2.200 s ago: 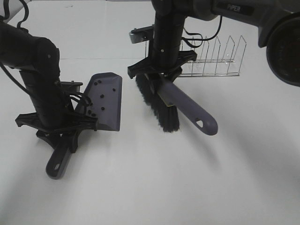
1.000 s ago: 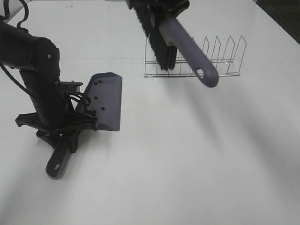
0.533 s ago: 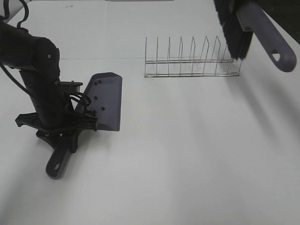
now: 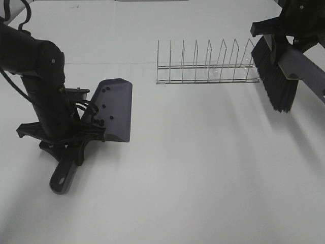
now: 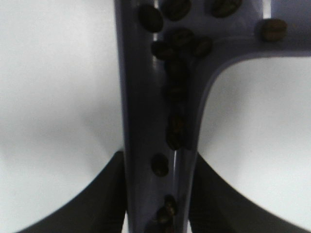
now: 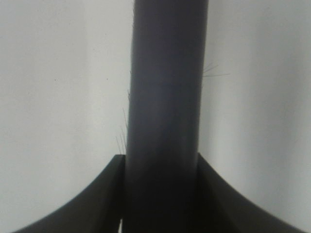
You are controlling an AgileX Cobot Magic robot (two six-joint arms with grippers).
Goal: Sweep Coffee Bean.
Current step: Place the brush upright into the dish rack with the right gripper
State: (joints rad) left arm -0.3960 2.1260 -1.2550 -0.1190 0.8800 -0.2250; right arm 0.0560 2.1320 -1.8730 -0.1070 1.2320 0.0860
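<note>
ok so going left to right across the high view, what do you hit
left arm → dustpan → rack → brush

Left arm [image 4: 43,86] stands upright, wrist down; right arm [image 4: 299,18] reaches in far right (both jaws clamped).

The grey-purple plastic dustpan [image 4: 116,109] looks smooth, with a soft half-matt sheen. The small dark brown coffee beans [image 5: 159,165] lying on it have a dull surface, though the picture is blurred there. The hand brush with grey-purple plastic handle [image 4: 289,66] has the same smooth finish; its black bristles look fine, rough and without shine. The thin wire rack [image 4: 208,80] is bright glossy metal. The white table [image 4: 203,178] is smooth and matt.
</note>
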